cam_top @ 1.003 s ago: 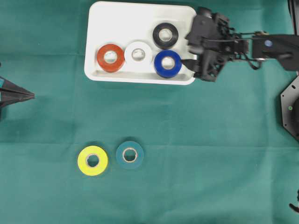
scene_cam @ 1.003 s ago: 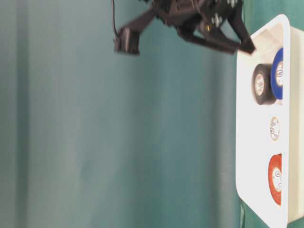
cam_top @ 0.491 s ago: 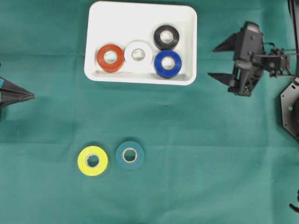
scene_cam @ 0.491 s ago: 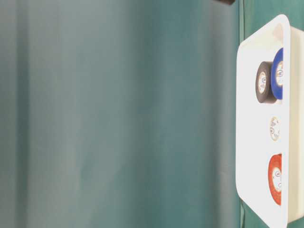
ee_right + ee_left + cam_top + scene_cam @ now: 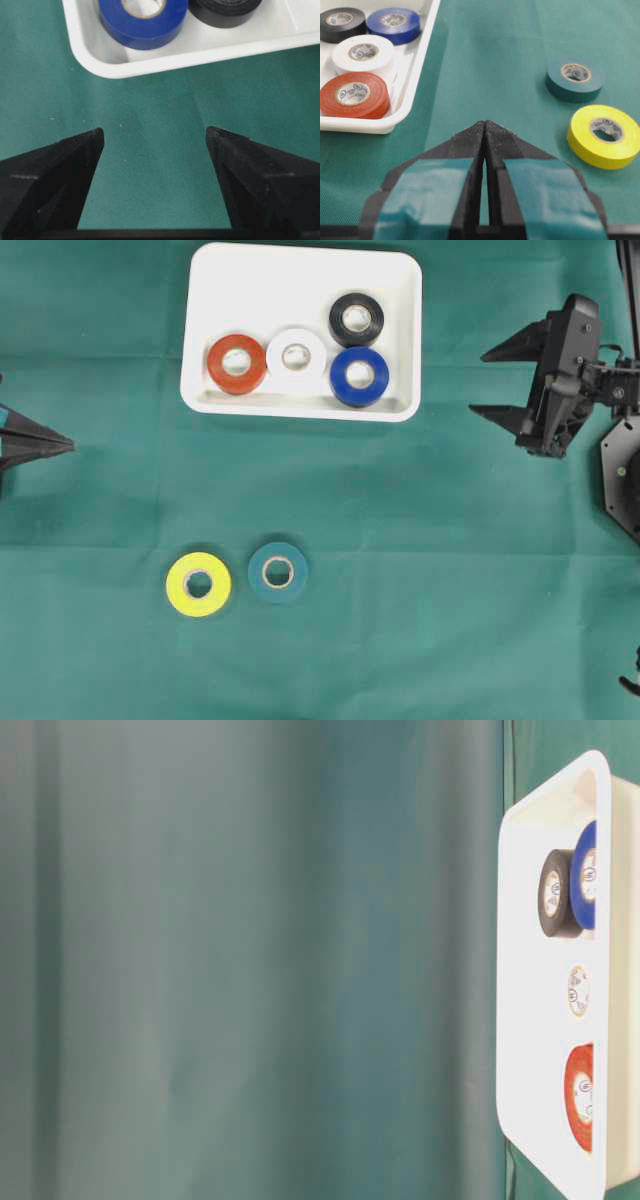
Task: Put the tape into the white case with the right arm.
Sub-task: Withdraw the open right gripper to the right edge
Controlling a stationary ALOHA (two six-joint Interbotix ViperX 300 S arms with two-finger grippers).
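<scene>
The white case (image 5: 300, 275) lies at the back of the green cloth and holds red (image 5: 237, 363), white (image 5: 296, 358), black (image 5: 355, 318) and blue (image 5: 359, 376) tape rolls. A yellow roll (image 5: 198, 584) and a teal roll (image 5: 278, 571) lie flat on the cloth in front of it. My right gripper (image 5: 478, 384) hovers to the right of the case, open, with nothing between its fingers. In the right wrist view the right gripper (image 5: 154, 132) faces the case rim (image 5: 200, 55) over bare cloth. My left gripper (image 5: 485, 124) is shut and empty at the left edge.
The green cloth covers the whole table. A black arm base (image 5: 622, 475) stands at the right edge. The table-level view shows the case (image 5: 530, 1020) and its rolls, with no arm in it.
My right gripper has drawn back to the right, from the case's right end out over the cloth, still open. The blue roll stays in the case. The left arm has not moved.
</scene>
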